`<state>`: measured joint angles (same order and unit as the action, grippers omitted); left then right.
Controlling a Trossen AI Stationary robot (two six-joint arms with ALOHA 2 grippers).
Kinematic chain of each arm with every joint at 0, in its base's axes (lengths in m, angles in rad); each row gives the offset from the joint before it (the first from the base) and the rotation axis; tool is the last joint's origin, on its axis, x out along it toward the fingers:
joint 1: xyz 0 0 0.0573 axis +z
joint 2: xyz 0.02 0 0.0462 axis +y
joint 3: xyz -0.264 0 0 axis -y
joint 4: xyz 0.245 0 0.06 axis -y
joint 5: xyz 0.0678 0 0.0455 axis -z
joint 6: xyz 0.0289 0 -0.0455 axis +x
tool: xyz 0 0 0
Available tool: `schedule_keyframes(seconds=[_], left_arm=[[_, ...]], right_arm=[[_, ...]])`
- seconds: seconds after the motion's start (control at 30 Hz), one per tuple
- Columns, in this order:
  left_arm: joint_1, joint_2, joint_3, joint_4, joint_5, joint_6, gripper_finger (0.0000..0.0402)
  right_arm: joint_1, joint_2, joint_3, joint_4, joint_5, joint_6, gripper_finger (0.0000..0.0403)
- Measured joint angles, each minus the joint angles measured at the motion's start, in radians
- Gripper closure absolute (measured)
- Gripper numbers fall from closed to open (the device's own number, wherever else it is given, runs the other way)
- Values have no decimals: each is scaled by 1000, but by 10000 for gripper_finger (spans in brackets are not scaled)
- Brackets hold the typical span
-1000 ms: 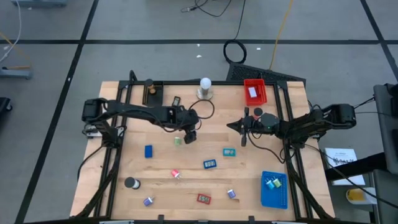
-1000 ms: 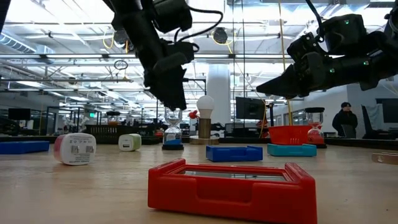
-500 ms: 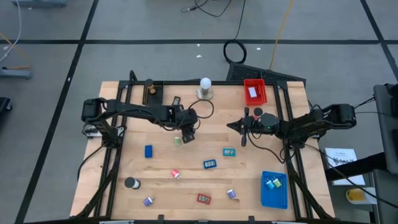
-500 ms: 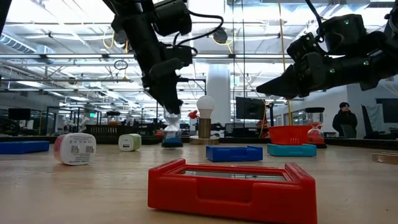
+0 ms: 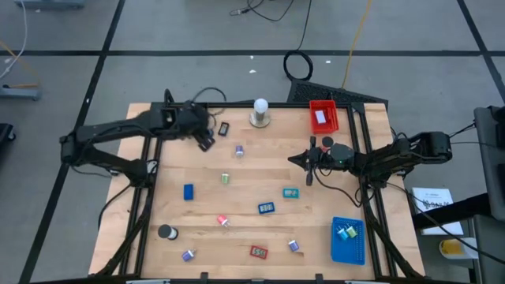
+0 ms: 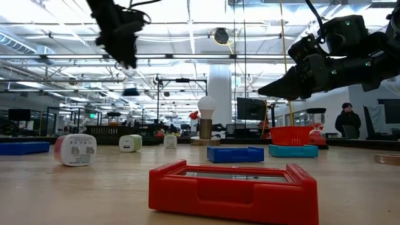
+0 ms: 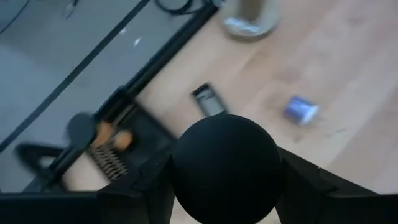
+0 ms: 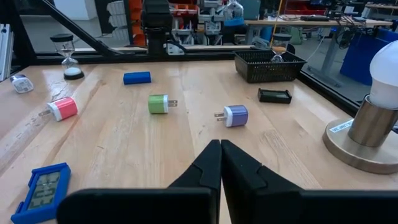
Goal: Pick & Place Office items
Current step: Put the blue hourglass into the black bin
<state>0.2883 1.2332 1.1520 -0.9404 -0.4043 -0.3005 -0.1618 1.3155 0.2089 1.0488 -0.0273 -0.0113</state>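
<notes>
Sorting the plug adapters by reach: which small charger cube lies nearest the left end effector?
The purple-blue charger, just beside the left end effector; the green one and pink one lie farther down the table.

Right gripper (image 8: 221,163) seen pressed shut at bottom center; purple plug (image 8: 234,115) and green plug (image 8: 160,103) spotted mid-frame, black basket (image 8: 270,65) upper right.

no legible text, pink-ended plug block (image 6: 75,150) label perhaps printed, unreadable

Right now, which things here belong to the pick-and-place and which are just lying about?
Job: purple charger, green charger, pink charger, blue block, teal clock, blue clock, red clock, hourglass.
Lying about: bulb lamp.
</notes>
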Motion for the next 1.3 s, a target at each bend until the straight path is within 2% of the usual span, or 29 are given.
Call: schedule_keyframes(seconds=[0.23,0.4,0.5,0.6,0.7,0.97,1.3], left_arm=[[189,-40,-142,79,-6,60,189],[362,-38,-221,191,50,125,189],[427,-34,-238,248,78,146,189],[449,-20,-240,322,136,154,189],[447,17,-242,340,144,159,189],[464,133,-243,394,60,161,189],[483,215,-242,489,63,157,189]], right_arm=[[1,0,0,-2,0,4,402],[1,0,0,-6,0,2,402],[1,0,0,-7,0,0,402],[1,0,0,-6,0,-2,402],[1,0,0,-6,0,-1,402],[1,0,0,-7,0,-1,402],[1,0,0,-7,0,-1,402]])
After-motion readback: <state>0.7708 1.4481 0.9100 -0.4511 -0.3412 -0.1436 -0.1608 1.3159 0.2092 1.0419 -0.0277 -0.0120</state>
